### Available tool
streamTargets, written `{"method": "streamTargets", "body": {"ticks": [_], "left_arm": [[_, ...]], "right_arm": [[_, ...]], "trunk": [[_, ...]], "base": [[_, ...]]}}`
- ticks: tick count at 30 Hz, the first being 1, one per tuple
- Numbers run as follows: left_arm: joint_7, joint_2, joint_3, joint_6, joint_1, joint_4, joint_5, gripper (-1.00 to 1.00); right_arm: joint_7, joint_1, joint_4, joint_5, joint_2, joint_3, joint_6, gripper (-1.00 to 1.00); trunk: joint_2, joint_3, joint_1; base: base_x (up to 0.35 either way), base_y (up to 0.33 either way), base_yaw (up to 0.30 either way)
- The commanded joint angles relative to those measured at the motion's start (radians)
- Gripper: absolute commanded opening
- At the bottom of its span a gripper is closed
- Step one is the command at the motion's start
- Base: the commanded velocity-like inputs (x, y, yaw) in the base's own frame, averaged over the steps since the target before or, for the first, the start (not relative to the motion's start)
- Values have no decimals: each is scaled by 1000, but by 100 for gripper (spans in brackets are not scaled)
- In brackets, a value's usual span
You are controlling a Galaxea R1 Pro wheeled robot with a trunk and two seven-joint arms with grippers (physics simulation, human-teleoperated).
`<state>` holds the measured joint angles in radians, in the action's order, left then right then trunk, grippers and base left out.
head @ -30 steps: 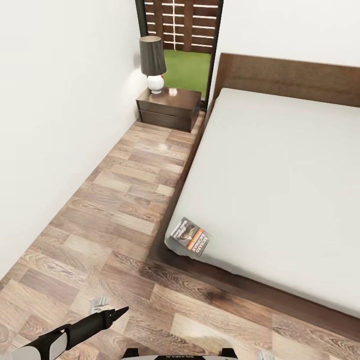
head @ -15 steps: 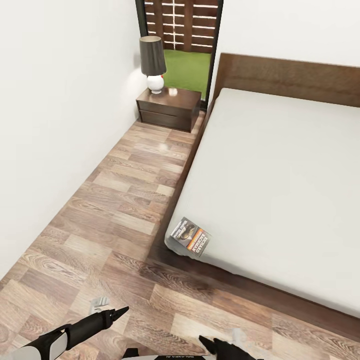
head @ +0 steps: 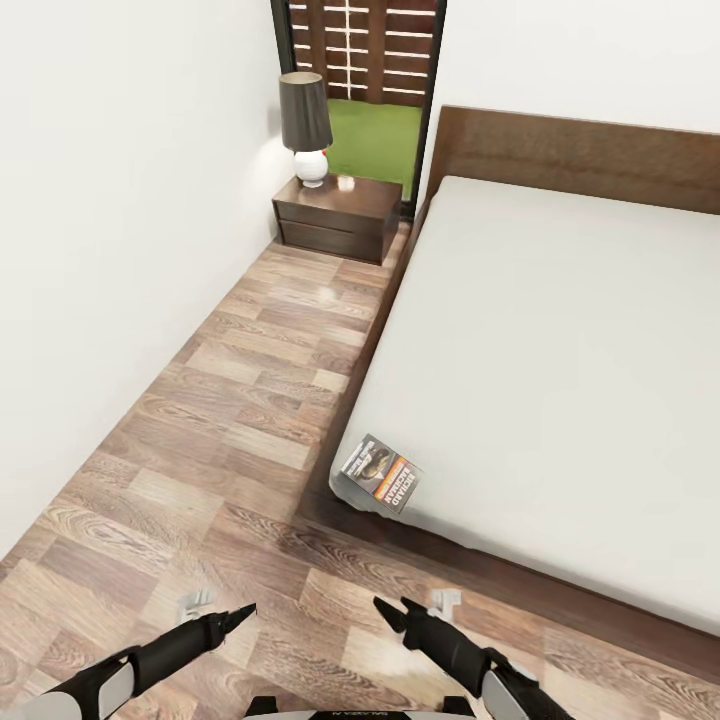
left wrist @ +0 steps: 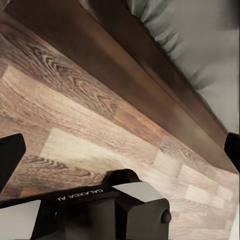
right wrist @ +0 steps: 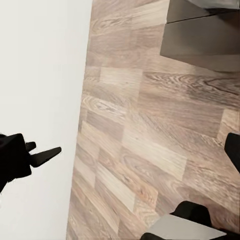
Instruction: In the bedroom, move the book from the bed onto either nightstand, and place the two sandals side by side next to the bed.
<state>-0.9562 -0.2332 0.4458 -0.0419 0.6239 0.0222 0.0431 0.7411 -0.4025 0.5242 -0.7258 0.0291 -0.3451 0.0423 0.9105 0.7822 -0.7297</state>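
Note:
The book (head: 378,473) lies flat on the near left corner of the light-grey mattress (head: 560,370) of the bed (head: 480,575); its dark cover carries a grey picture and an orange band. Far back by the window stands the nightstand (head: 338,215). Both grippers hover low over the floor in front of the bed's corner, well short of the book. My left gripper (head: 238,618) is open, with one finger (left wrist: 10,155) at each edge of the left wrist view and nothing between them. The right gripper (head: 394,607) is also open and empty. The sandals are out of view.
A dark-shaded lamp (head: 305,120) and a small cup (head: 346,183) sit on the nightstand. A white wall (head: 110,250) bounds the wood-plank aisle (head: 250,400) left of the bed. The bed frame's dark side (left wrist: 100,65) shows in the left wrist view, above my base (left wrist: 100,210).
My right arm has risen from the bottom edge into view, moving up and left toward the bed's corner. The left arm, the book and the camera have stayed still.

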Motion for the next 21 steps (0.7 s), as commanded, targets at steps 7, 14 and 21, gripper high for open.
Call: {"method": "streamTargets", "body": {"ticks": [7, 14, 21], "left_arm": [[-39, -4, 42, -1, 0, -1, -89, 100], [-44, -2, 42, -2, 0, -1, -100, 100], [-42, 0, 41, -4, 0, -1, -97, 100]], "right_arm": [[8, 0, 12, -99, 2, 48, -3, 100], [8, -1, 77, -430, 2, 59, -31, 100], [8, -1, 129, -494, 2, 58, -43, 100]], "trunk": [[1, 1, 0], [1, 1, 0], [1, 1, 0]], "base": [[0, 0, 0], [0, 0, 0], [0, 0, 0]]}}
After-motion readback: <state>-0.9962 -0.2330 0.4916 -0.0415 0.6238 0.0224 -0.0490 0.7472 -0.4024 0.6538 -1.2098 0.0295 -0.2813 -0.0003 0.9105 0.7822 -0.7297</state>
